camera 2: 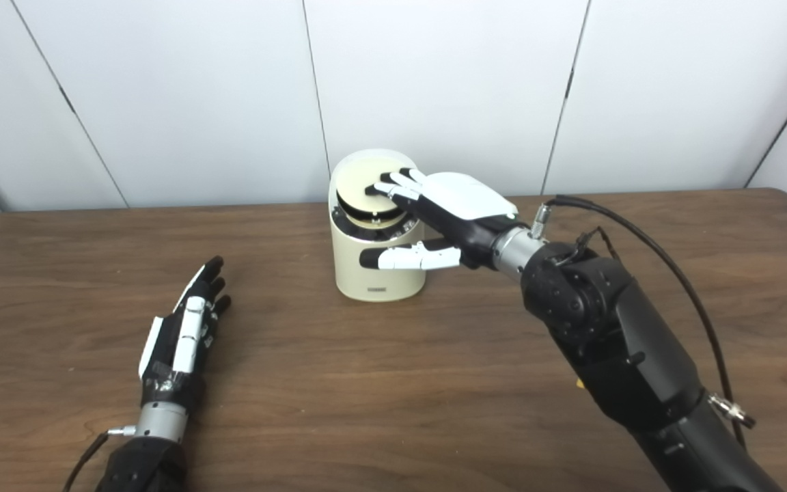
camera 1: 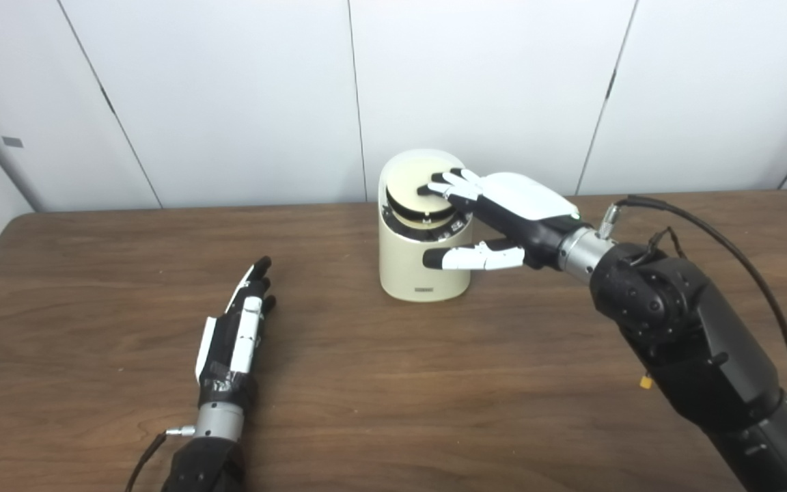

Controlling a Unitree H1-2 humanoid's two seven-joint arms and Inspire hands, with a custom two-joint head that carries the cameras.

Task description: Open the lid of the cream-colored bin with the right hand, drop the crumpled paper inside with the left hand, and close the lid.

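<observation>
On the left side of the wooden table (camera 1: 93, 287), our left hand (camera 1: 236, 335) lay on its edge, palm facing right, fingers straight and a little apart, holding nothing. We judged it was parked there to keep out of the way while the other arm worked. We could see no crumpled paper anywhere on the table or in either hand; whether it was already inside the bin we could not tell, since the opening was mostly hidden.

Toward the middle, near the back edge, stood the cream-colored bin (camera 1: 407, 270), upright. Its lid (camera 1: 415, 181) was raised at the front, tilted up, with a dark gap showing beneath a cream inner disc.

Further right, our right hand (camera 1: 503, 219) reached in over the bin. Its fingers (camera 1: 449, 184) were stretched out and rested on the lid, while the thumb (camera 1: 468, 257) lay along the front of the bin's wall, apart from the fingers. The hand gripped nothing; we judged the fingers were pressing or steadying the lid and the thumb bracing the body so the bin would not slide.
</observation>
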